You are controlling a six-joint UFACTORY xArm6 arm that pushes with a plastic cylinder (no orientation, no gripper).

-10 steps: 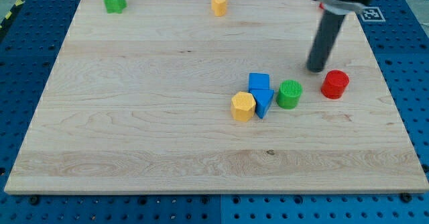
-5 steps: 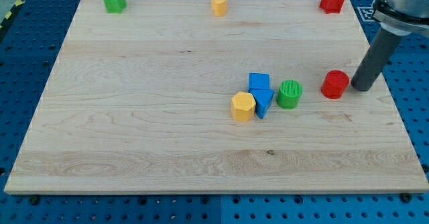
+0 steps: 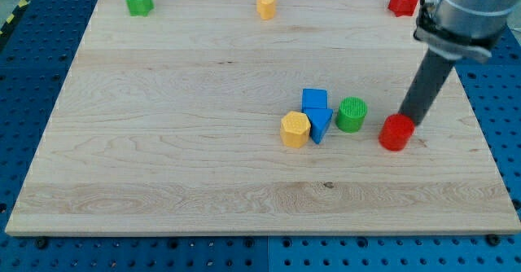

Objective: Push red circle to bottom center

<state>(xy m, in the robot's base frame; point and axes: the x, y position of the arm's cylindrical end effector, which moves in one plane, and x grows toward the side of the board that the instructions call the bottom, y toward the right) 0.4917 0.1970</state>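
Observation:
The red circle [image 3: 396,133] lies on the wooden board [image 3: 163,142] right of centre, a little below the middle height. My tip [image 3: 409,120] touches its upper right edge, with the dark rod rising toward the view's top right. A green circle [image 3: 352,114] sits just left of the red circle, with a small gap between them.
Two blue blocks [image 3: 315,112] and a yellow hexagon-like block [image 3: 295,129] cluster left of the green circle. A green star [image 3: 139,0], a yellow block [image 3: 266,4] and a red star-like block [image 3: 402,1] stand along the top edge.
My tip swung from above left of the red circle round to its right, then came in at its upper right. The red circle has slid down and slightly left.

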